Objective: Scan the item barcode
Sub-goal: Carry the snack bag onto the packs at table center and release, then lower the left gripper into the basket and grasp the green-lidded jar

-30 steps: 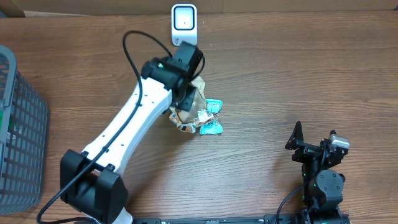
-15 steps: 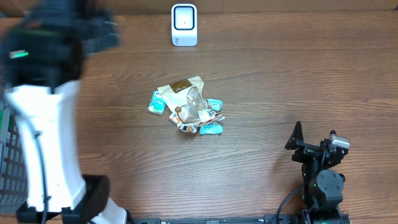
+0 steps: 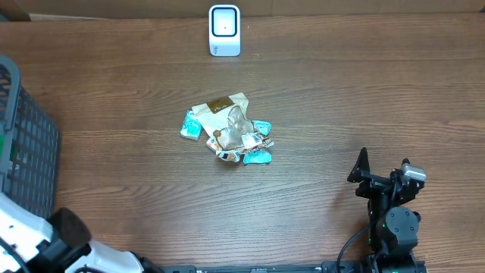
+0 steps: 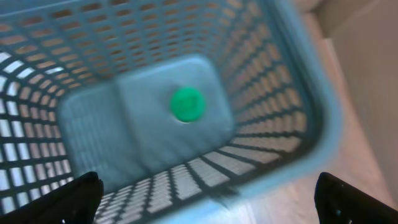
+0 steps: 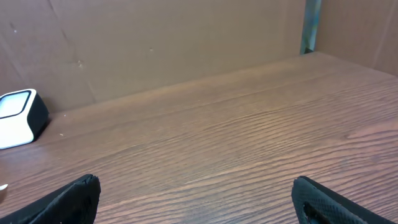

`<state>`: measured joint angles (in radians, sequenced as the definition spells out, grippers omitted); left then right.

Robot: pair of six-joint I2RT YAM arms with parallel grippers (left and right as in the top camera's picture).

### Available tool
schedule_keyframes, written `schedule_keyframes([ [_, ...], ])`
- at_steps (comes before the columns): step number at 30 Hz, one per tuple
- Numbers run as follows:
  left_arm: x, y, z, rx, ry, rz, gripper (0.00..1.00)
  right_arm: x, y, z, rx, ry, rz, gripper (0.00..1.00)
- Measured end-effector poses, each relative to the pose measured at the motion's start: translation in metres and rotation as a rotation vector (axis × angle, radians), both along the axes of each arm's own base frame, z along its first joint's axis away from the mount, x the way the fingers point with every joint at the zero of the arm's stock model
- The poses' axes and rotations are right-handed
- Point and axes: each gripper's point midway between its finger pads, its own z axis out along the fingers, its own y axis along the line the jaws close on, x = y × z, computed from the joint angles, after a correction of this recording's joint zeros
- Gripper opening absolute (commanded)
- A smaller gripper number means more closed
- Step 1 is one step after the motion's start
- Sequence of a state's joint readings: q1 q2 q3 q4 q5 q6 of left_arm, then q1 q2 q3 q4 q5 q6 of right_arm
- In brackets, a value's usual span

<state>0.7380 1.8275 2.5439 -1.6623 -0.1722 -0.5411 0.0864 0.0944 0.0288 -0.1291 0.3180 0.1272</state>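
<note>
Packet pile (image 3: 227,135) sits mid-desk, a heap of crinkly wrappers: tan/brown pouch on top, teal-and-white packs at the L edge and lower R. No barcode is readable from overhead. Nothing touches the pile and both arms are well apart from it. Scanner (image 3: 224,30), a white upright unit w/ dark-framed face, stands at the far edge of the desk (image 3: 341,98), behind the pile w/ bare wood between them. Grey-blue mesh basket (image 3: 26,167) is at the far L edge. Left arm (image 3: 34,235) shows only as a white link + black joint in the bottom-L corner, just beside the basket. Left gripper (image 4: 208,194) looks down into the basket, fingers (image 4: 78,198) spread wide to the frame corners w/ nothing between them. A green round thing (image 4: 188,104) lies on the basket floor; the view is blurred, can't tell what it is. Right arm (image 3: 390,208) is folded at the near R edge. Right gripper (image 5: 199,199) is low over bare wood, fingers spread wide and holding nothing, facing the back wall w/ the scanner far L in its view.
</note>
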Motion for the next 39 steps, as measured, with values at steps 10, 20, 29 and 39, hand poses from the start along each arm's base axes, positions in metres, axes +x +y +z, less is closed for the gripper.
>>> schedule_keyframes([
  [10,0.011,0.059,-0.106,-0.219,0.212,-0.053,0.89,0.0,0.0,0.0,0.0,0.0,0.0,1.0],
  [20,0.031,0.076,-0.19,-0.363,0.35,-0.168,0.82,0.0,0.0,0.0,0.0,0.0,0.0,1.0],
  [29,0.048,0.095,-0.215,-0.327,0.355,-0.23,0.86,0.0,0.0,0.0,0.0,0.0,0.0,1.0],
  [39,0.051,0.097,-0.261,-0.351,0.401,-0.31,0.91,0.0,0.0,0.0,0.0,0.0,0.0,1.0],
])
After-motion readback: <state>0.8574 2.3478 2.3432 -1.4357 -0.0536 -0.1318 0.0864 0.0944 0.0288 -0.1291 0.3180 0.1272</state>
